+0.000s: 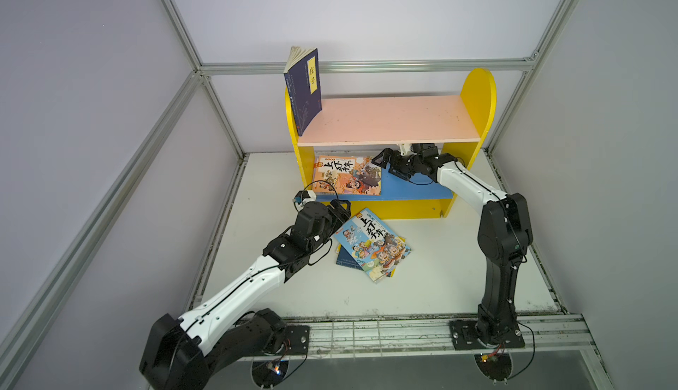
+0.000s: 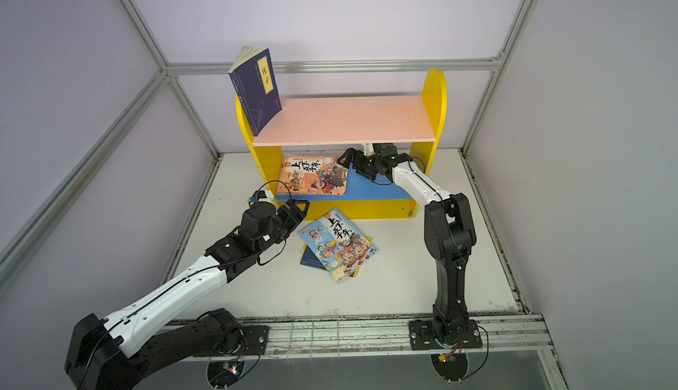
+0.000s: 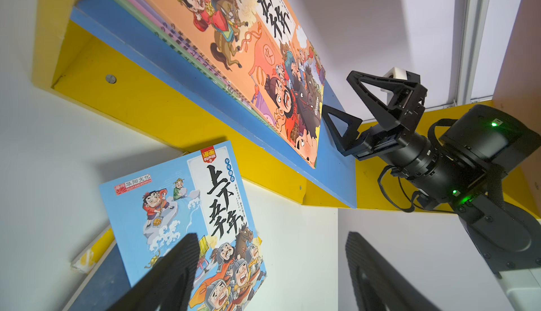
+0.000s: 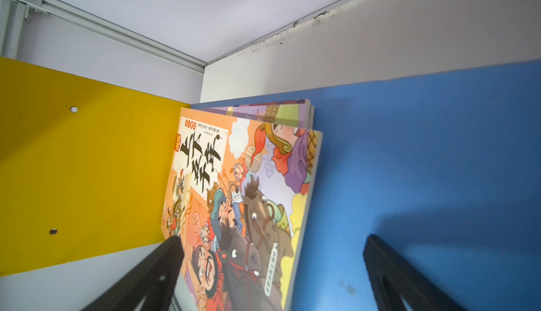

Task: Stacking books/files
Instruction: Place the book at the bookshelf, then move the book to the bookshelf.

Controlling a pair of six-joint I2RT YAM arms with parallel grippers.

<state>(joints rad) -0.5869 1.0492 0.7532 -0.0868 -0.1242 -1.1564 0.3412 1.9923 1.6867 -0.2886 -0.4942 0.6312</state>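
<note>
We see a left arm (image 1: 257,291) and a right arm (image 1: 502,245), both built of black joint housings and white forearm shells traced by thin black cables (image 1: 240,282). The jaws are black, hollow triangular frames; behind them sits a round black wrist (image 3: 415,151) with green lights (image 3: 494,124). Farthest from the jaws, black base plates (image 1: 464,333) carry silver screws (image 1: 517,332).

On the bookshelf (image 1: 478,94), at the left end of its pink top board (image 1: 385,120), the navy book (image 1: 303,91) carries a yellow strip (image 1: 312,75) reading 庄子. The orange book (image 4: 234,201) on the bookshelf's blue lower board (image 4: 424,163) shows 上下五千年 in big black brush characters. The light blue book (image 3: 187,216) just in front of the bookshelf bears the same 上下五千年, a red badge (image 3: 208,155) reading 漫画有声版, and a corner label (image 3: 133,184) reading 华阳文化 over HUAYANGWENHUA; finer print is illegible.
</note>
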